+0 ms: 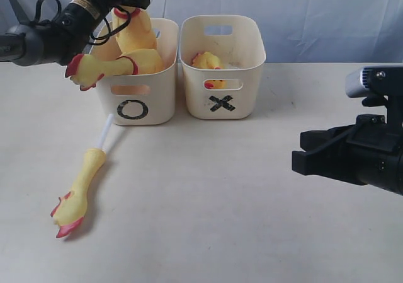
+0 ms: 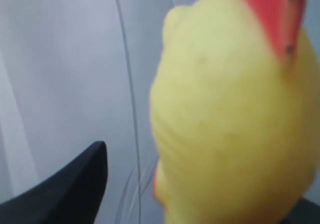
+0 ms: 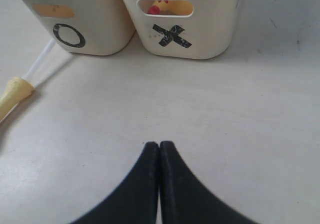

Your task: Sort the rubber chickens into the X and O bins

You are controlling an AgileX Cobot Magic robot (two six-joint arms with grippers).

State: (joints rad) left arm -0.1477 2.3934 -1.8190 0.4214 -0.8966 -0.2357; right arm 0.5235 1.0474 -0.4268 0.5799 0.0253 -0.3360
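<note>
The left gripper (image 1: 129, 2) hangs over the cream plastic tub w/ the black O (image 1: 157, 103), which stands at the far edge of the pale table (image 1: 220, 232), left of the middle. Its jaws are parted; in the wrist view one black finger (image 2: 75, 194) stands clear of the big yellow rubber chicken w/ red neck ring (image 1: 135, 34); so I judge a release, not a hold. Whether the other finger touches it, I cannot tell.

The big chicken stands nearly upright inside the O tub; prob. because a second yellow rubber chicken (image 1: 116, 65) lies across that tub, its red-tipped end past the left rim, and takes the room. The matching tub w/ the black X (image 1: 242, 91) stands just beside, on the right; a small yellow chicken (image 1: 208, 61) sits in it.

The thin yellow chicken (image 1: 79, 191) lies on the table toward the front left corner, its white tube (image 1: 107, 132) pointing at the O tub; it is not yet sorted. The right gripper (image 1: 301, 155) hovers near the right edge, jaws pressed together, holding nothing; prob. parked there to leave room.
</note>
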